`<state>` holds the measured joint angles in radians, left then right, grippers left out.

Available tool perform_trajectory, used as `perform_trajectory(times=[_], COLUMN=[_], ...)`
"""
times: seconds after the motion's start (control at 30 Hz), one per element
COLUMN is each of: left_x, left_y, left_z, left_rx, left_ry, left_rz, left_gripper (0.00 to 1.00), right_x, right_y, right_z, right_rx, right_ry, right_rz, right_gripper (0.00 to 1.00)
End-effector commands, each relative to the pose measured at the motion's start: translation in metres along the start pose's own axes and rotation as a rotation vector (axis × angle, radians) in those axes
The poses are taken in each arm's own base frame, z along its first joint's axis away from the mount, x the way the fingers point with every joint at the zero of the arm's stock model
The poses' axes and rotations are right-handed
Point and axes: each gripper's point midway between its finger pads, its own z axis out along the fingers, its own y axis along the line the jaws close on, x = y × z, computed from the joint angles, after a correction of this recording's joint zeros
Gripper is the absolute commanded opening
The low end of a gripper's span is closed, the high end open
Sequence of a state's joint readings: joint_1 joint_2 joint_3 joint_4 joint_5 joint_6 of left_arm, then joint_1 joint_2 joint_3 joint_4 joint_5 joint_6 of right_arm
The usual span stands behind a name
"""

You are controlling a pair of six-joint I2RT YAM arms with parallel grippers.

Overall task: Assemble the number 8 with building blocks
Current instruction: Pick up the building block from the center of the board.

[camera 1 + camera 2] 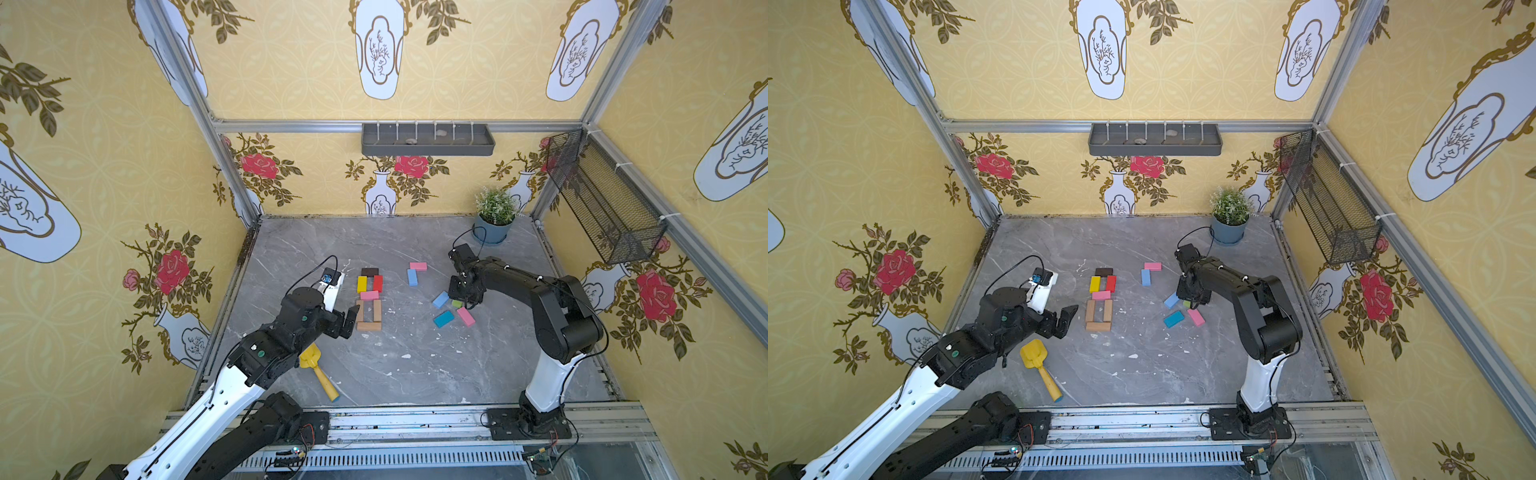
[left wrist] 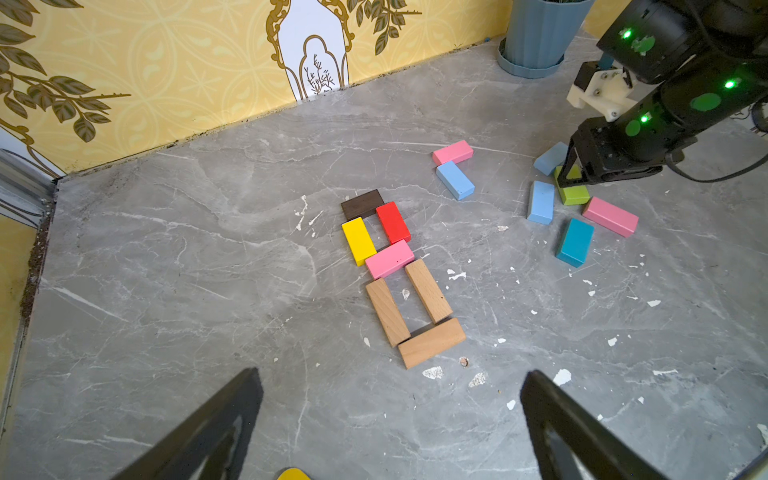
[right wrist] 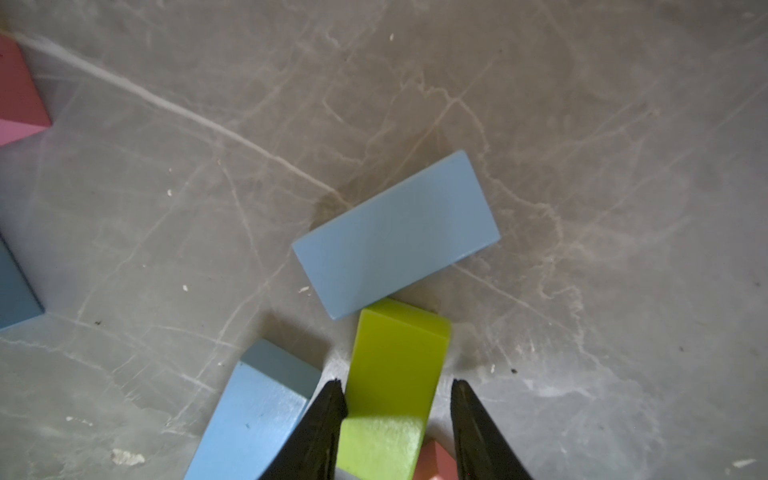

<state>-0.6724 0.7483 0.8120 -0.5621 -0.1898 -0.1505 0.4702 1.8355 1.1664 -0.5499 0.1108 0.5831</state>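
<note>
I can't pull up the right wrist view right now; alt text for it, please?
The right gripper, jaws open, straddles a green block, with a gap showing at one side. One light blue block lies on the grey table at the green block's far end; a second light blue block lies beside the gripper.

The table [image 2: 166,291] looks like grey marbled stone, smooth with a dull sheen and chipped white flecks. The tan blocks [image 2: 428,291] are bare matt wood with visible grain. The brown block [image 2: 362,203] is dark and matt. The green block [image 3: 395,365] and blue block [image 3: 395,232] have smooth satin paint. The shovel [image 1: 1034,355] is yellow plastic. The basket [image 1: 602,199] is black wire mesh. The frame [image 1: 291,126] is brushed metal. The walls [image 1: 124,166] look papered and matt. The pot [image 2: 540,37] is ribbed blue plastic.
</note>
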Motion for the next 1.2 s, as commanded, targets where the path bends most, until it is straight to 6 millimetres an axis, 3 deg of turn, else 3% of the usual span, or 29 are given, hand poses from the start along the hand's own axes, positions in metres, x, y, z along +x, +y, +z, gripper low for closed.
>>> perform_trajectory(times=[0.0,0.37,0.63,0.87,1.07,1.17], left_x=[0.002,0.003,0.002,0.003,0.003,0.003], left_y=[0.0,0.0,0.0,0.0,0.0,0.001], left_z=[0.001,0.001,0.001,0.001,0.002,0.002], left_rx=[-0.001,-0.001,-0.002,-0.003,-0.004,-0.005], left_ry=[0.008,0.009,0.009,0.011,0.013,0.014], left_rz=[0.001,0.002,0.002,0.001,0.002,0.003], left_gripper=[1.0,1.0,1.0,1.0,1.0,1.0], right_x=[0.004,0.003,0.0,-0.01,-0.024,-0.029], right_y=[-0.001,0.0,-0.001,0.006,0.057,0.08], right_z=[0.004,0.001,0.001,-0.01,-0.043,-0.049], right_rx=[0.007,0.001,0.003,-0.026,-0.27,-0.369], right_ry=[0.016,0.009,0.0,-0.04,-0.116,-0.111], right_rz=[0.01,0.018,0.017,-0.018,-0.116,-0.161], right_gripper=[0.45,0.42,0.26,0.01,0.0,0.0])
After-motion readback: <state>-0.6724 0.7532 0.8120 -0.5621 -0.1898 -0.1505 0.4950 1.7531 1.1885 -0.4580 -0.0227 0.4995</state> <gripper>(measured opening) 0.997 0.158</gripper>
